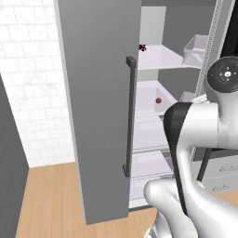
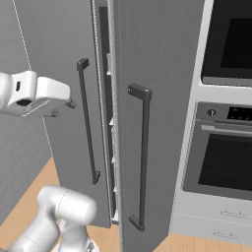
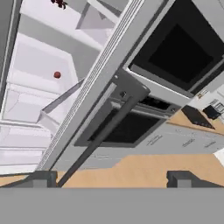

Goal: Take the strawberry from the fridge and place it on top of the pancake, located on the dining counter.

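Observation:
The fridge stands with its left door swung open, showing white shelves. The strawberry, tiny and red, lies on a middle shelf; in the hand view the strawberry sits at the upper left. My gripper is open with nothing between its fingertips, held outside the fridge and well short of the fruit. My white hand hovers left of the door handles. The pancake and the dining counter are out of view.
A dark red-black cluster lies on the shelf above. The fridge's right door with its long dark handle crosses the hand view. A built-in oven stands to the right. White tiled wall and wood floor lie left.

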You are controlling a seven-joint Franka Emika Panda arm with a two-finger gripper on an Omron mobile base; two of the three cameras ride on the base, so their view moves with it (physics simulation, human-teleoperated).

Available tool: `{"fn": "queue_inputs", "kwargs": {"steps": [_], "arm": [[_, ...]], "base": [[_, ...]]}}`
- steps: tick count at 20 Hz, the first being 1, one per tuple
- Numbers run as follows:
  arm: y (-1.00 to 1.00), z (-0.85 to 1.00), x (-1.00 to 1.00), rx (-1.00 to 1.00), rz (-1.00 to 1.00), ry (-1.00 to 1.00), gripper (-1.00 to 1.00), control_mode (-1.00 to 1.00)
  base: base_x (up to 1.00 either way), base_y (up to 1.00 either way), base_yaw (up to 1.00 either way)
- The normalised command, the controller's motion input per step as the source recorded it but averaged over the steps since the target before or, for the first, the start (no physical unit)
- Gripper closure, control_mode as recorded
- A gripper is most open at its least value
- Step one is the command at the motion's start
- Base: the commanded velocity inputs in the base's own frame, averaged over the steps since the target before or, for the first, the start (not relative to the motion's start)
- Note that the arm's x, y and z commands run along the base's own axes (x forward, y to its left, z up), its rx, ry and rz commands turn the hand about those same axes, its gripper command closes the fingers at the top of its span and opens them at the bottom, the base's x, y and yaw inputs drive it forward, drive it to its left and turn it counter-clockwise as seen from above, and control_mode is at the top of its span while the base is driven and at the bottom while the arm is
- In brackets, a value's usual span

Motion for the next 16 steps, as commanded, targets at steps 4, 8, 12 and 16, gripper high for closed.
{"fn": "queue_inputs", "kwargs": {"steps": [4,8,12,16], "arm": [[0.57,-0.08,0.78,-0.22,0.01,0.21,-1.0,-1.0],[0.16,-0.22,0.96,-0.06,0.07,0.11,-1.0,-1.0],[0.0,-0.41,0.81,-0.03,0.09,0.04,-1.0,-1.0],[0.0,-0.53,0.69,-0.05,0.06,0.01,-1.0,-1.0]], "base": [[0.0,0.0,0.0],[0.0,0.0,0.0],[0.0,0.0,0.0],[0.0,0.0,0.0]]}}
